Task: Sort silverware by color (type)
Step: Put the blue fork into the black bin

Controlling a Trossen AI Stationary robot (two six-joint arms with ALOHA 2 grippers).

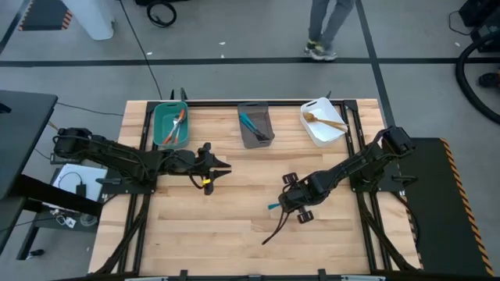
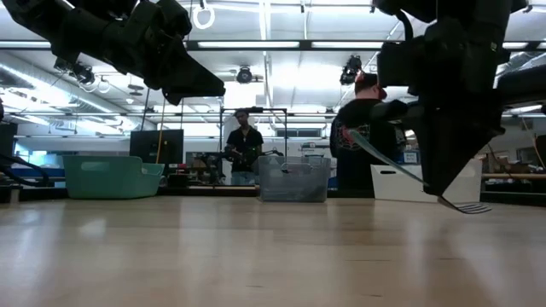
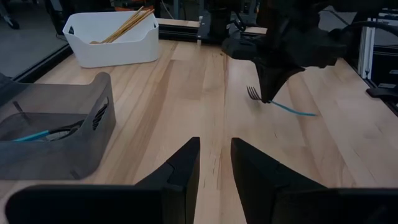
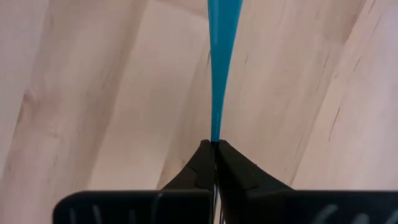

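1. Pale wooden table (image 1: pixel 234 226) on a grey floor; beyond the grey bin, one person (image 2: pixel 245 145) stands in the room and another passes by.
2. Left of the grey bin, the teal bin (image 1: pixel 162 117) holds orange-handled forks (image 1: pixel 178 125).
3. The grey bin (image 1: pixel 248 139) holds blue-handled forks (image 1: pixel 251 125).
4. Right of the grey bin, the white bin (image 1: pixel 312 133) holds golden-tan spoons (image 1: pixel 326 121).
5. Left gripper (image 1: pixel 223 167) hovers between the teal and grey bins, fingers (image 3: pixel 180 171) parted, empty.
6. Right gripper (image 4: pixel 214 149), on the near side of the grey bin, has its fingers pinching a blue fork (image 4: pixel 221 68) above the table.

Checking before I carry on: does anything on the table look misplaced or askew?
Nothing stands out. The right tool is shut on a blue fork above the table; teal bin, grey bin and white bin each hold matching colours.
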